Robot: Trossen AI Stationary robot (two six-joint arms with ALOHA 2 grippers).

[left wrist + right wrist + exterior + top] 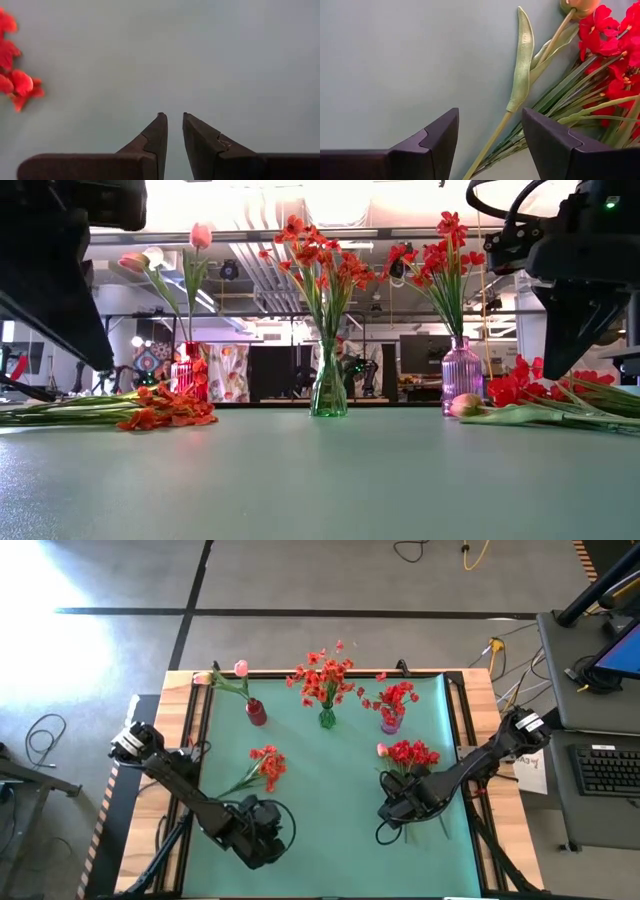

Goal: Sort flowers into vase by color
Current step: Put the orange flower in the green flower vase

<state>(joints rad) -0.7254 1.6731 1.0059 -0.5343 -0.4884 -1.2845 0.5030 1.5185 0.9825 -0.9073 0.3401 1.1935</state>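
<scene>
so the right hand (490,132) hovers spread over the green stems of the deep red flower bunch (412,754) lying on the teal surface (330,830). left hand (175,125) is nearly pressed together, empty, near the loose orange-red flowers (266,764).

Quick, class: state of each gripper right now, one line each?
Left gripper: nearly shut, holding nothing, above bare mat.
Right gripper: open, empty, above the stems of the red flowers.
</scene>
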